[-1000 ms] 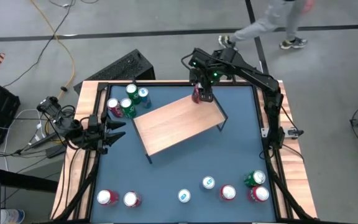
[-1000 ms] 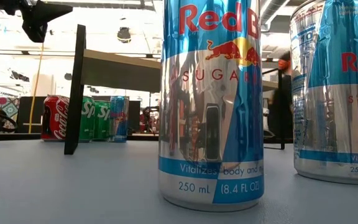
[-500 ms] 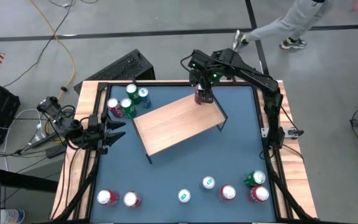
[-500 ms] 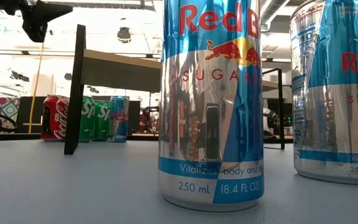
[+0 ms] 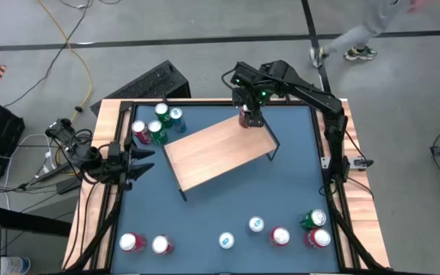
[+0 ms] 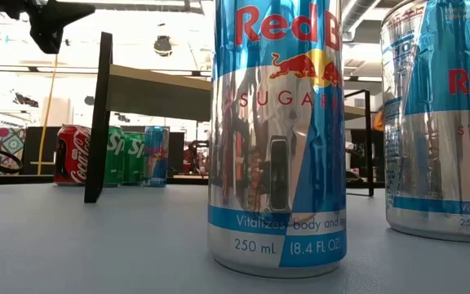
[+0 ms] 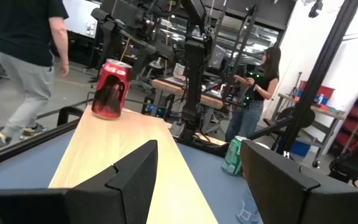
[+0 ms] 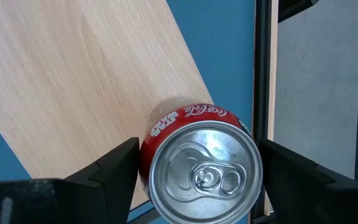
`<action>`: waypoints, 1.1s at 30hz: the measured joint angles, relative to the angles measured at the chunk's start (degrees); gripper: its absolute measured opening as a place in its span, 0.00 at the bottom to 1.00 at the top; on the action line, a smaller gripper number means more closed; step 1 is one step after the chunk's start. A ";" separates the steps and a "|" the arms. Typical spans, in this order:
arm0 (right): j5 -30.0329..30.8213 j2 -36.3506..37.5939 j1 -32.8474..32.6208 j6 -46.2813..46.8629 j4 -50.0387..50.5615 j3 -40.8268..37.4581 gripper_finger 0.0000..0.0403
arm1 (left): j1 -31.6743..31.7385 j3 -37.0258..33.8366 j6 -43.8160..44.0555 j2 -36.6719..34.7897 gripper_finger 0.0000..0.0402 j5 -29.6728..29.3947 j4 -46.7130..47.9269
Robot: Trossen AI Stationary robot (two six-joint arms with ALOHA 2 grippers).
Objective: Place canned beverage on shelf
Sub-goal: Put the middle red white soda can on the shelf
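Note:
A red Coca-Cola can stands upright on its base at the far right corner of the light wooden shelf. It also shows in the left wrist view as the red can on the shelf board. My right gripper hangs over it, pointing steeply down, open, with one finger on either side of the can. My left gripper waits open at the table's left edge, level, facing the shelf, with nothing between its fingers. My right gripper's fingers come from above and stand close on either side of the can's upper wall. Whether they touch it, I cannot tell. The can stands upright with its base on the shelf.
Four cans stand at the table's far left, behind the shelf. Several more cans line the near edge, and two of them are Red Bull cans close before the low camera. Black shelf legs stand on the blue tabletop.
Both arms and the can have stayed where they were. A person beyond the table's far edge has walked toward the right.

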State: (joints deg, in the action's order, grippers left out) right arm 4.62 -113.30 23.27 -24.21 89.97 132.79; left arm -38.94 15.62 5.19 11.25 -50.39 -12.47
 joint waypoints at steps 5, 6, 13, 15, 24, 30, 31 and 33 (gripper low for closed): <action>0.00 0.00 -0.03 -0.32 0.00 0.00 0.74 | 0.01 0.00 0.25 0.00 0.54 -3.18 -0.05; -0.01 0.00 -0.03 -0.34 -0.01 0.00 0.74 | 0.02 0.00 0.12 0.00 0.54 -3.51 -0.08; -0.16 0.01 -0.05 0.18 -0.14 2.17 0.74 | 0.02 0.00 -1.93 0.00 0.54 -4.31 -0.50; -0.17 0.08 -0.12 0.18 -0.18 2.17 0.74 | 0.02 0.00 -1.52 0.01 0.54 -5.71 -0.50; -0.37 0.07 -1.14 -1.10 0.03 2.10 0.74 | 0.02 0.00 -1.18 0.00 0.54 -6.21 -0.28; -0.20 0.07 -1.54 2.47 -0.04 1.80 0.74 | 0.02 0.00 -2.53 0.00 0.54 -5.05 -0.26; -0.20 0.07 -1.54 2.56 0.03 1.52 0.74 | 0.01 0.00 -2.69 0.01 0.54 -4.81 -0.25; -0.20 0.07 -1.54 2.83 0.06 0.83 0.74 | 0.01 0.00 -2.94 0.00 0.56 -4.75 -0.24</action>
State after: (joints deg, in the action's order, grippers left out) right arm 4.43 -113.23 21.74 -21.38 90.04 133.62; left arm -38.92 15.62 2.25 11.25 -55.13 -12.71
